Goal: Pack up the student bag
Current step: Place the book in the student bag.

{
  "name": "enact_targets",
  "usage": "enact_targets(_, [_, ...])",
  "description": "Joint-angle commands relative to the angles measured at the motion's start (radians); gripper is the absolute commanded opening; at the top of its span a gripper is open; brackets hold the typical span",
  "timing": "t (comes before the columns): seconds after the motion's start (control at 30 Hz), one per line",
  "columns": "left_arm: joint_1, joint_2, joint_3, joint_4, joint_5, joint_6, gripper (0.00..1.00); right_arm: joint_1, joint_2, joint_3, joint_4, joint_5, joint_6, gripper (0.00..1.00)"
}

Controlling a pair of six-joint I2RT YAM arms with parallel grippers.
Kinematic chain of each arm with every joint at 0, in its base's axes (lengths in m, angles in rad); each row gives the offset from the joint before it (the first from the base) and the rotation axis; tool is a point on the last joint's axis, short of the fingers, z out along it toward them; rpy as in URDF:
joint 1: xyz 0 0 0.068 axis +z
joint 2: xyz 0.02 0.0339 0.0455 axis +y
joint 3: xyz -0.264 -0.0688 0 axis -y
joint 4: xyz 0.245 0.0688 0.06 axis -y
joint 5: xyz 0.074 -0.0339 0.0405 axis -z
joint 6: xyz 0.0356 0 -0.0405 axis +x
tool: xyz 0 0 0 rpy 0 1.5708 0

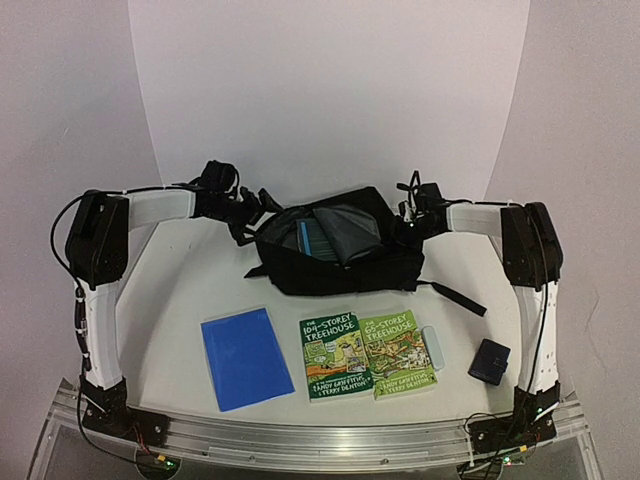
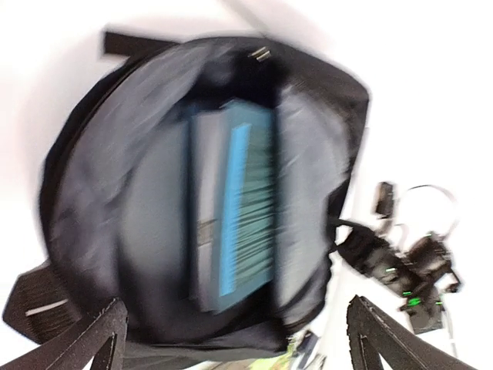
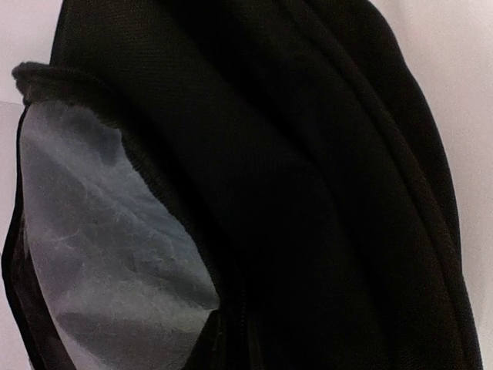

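Position, overhead view: the student bag (image 1: 335, 255) is lying at the far middle of the tabletop (image 1: 190, 290), its mouth gaping upward, with a blue-edged book (image 1: 318, 238) sitting inside. The left hand (image 1: 248, 212) is hovering just beside the bag's left rim. The right hand (image 1: 410, 222) is sitting against the right rim. A blue folder (image 1: 245, 357), two Treehouse paperbacks (image 1: 335, 357), a pale case (image 1: 432, 347) and a dark-blue pouch (image 1: 489, 361) are waiting along the near side.

Left wrist view, blurred: the bag's open compartment is filling the frame. This hand's fingertips (image 2: 100, 339) are standing wide apart with nothing between them.

Right wrist view: black fabric and a patch of grey lining (image 3: 100, 262) are filling the frame. The fingertips are showing close together at the bag's opening, but I cannot tell whether this hand is gripping the rim.

Risks: if the rim is not being held, the soft mouth is likely to slump, and the next paperback would catch on it or push the bag away. The trailing strap (image 1: 455, 297) could snag the right arm.
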Motion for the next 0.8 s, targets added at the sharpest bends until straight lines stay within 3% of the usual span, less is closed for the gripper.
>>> enact_targets(0.0, [-0.004, -0.06, -0.055, -0.077, -0.002, 0.068, 0.99, 0.009, -0.053, -0.015, -0.002, 0.115, -0.039, 0.28])
enact_targets(0.27, [-0.013, -0.225, -0.21, -0.144, 0.033, 0.22, 1.0, 0.002, -0.006, 0.132, -0.005, 0.162, -0.124, 0.58])
enact_targets(0.47, [-0.039, -0.329, -0.282, -0.245, 0.034, 0.347, 1.0, -0.028, -0.077, 0.152, -0.027, 0.058, -0.163, 0.95])
enact_targets(0.77, [-0.195, -0.358, -0.28, -0.456, 0.032, 0.623, 1.0, -0.072, -0.362, -0.05, -0.137, -0.052, -0.384, 0.98])
